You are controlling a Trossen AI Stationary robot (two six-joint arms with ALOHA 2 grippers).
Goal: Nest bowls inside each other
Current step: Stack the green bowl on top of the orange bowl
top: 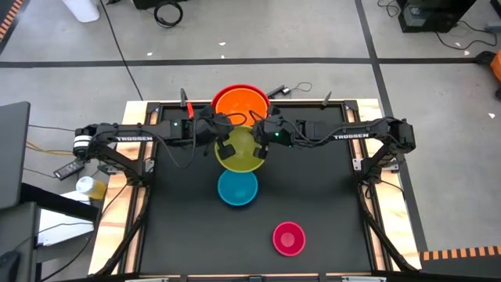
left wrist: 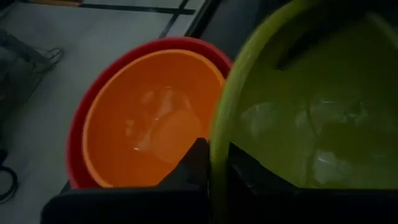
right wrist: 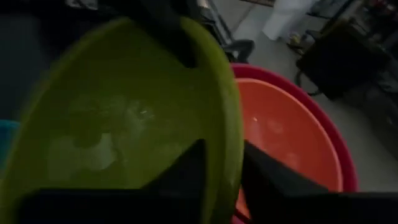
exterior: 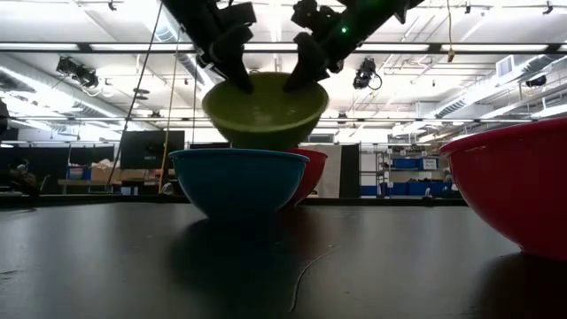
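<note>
We see the yellow-green bowl (top: 241, 150) up in the air, open side up. Just behind it sits the orange bowl (top: 239, 102) inside the red bowl (left wrist: 79, 118). The blue bowl (top: 237, 188) sits on the table just in front of it. The pink bowl (top: 289, 238) sits farther off.

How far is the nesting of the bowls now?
Done: the orange bowl sits inside the red bowl. In hand: the left gripper and right gripper both pinch the rim of the yellow-green bowl, lifted off the table. Left: the blue bowl and pink bowl stand alone.
</note>
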